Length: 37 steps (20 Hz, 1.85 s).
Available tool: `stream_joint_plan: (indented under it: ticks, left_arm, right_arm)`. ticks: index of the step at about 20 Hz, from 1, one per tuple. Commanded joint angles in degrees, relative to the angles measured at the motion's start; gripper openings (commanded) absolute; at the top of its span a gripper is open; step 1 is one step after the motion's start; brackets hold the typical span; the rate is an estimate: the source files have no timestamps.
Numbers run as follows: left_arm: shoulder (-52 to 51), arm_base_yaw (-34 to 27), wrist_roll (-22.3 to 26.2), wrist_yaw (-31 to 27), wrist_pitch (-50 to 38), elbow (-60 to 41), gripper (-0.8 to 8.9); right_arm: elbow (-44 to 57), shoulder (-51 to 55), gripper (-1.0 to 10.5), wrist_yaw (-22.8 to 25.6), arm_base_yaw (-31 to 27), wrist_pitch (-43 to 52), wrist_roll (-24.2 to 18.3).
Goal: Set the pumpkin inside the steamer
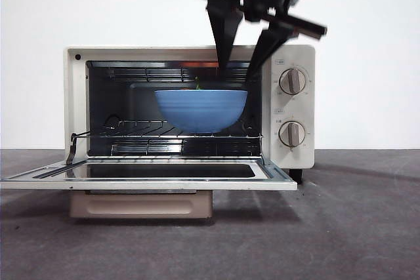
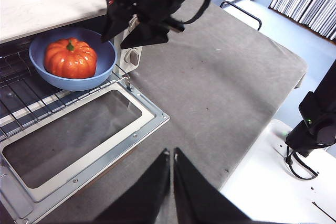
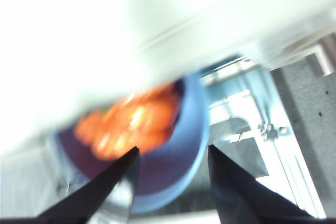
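The pumpkin sits inside a blue bowl, and the bowl rests on the wire rack near the front edge of the steamer, whose door lies folded down and open. In the front view only a green tip of the stem shows above the bowl's rim. The right gripper hangs just above the bowl at the oven's upper front edge, jaws spread apart and holding nothing. The left gripper waits well apart over the grey tabletop, its jaws pressed together and empty.

Risks, as judged: the released jaws stand close to the bowl's rim and the oven's top lip; a careless withdrawal could clip either and drag the bowl forward off the rack onto the door. The bowl's place near the rack's front edge may also hinder closing the door.

Count: one pumpkin, one bowl, one steamer, two knobs, two grippers.
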<state>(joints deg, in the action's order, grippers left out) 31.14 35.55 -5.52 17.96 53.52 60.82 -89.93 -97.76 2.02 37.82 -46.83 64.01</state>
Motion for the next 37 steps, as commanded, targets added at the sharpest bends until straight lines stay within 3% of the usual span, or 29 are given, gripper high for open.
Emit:
stream_joint_plan:
  ticks: [1,10,13,18,22,27,32,37]
  left_arm:
    - [0.1,0.5,0.0,0.1,-0.8,1.4,0.18]
    - [2.2,0.4,-2.8,-1.8,0.6,1.4,0.16]
    - [3.3,0.0,-3.5,-5.6,3.0,1.4,0.16]
    - [6.2,-1.8,-3.3,-10.8,6.4,1.4,0.15]
    - [11.0,-4.1,-3.2,-10.7,8.5,1.4,0.14]
    - [13.8,-10.4,-5.9,-8.5,5.7,-4.9,0.13]
    - [15.1,-18.8,-14.5,2.3,-6.7,-20.5,0.13]
    - [19.7,-26.5,-16.4,3.6,-10.1,-25.5,0.14]
  right_arm:
    - [-0.9,2.9,2.1,1.2,2.0,-4.3,-11.2]
    - [-0.9,16.0,2.1,6.0,7.6,-16.9,-33.7]
    - [-0.8,19.9,2.1,9.9,9.8,-21.7,-38.0]
    - [2.4,27.0,1.9,19.0,15.4,-27.5,-38.6]
    - [15.8,36.9,1.3,19.2,19.3,-25.4,-38.6]
    - [27.8,48.9,0.1,15.8,19.7,-21.8,-38.6]
    - [33.7,60.7,0.1,8.9,19.7,-17.3,-41.7]
    - [37.2,65.9,0.1,0.8,19.6,-15.5,-43.1]
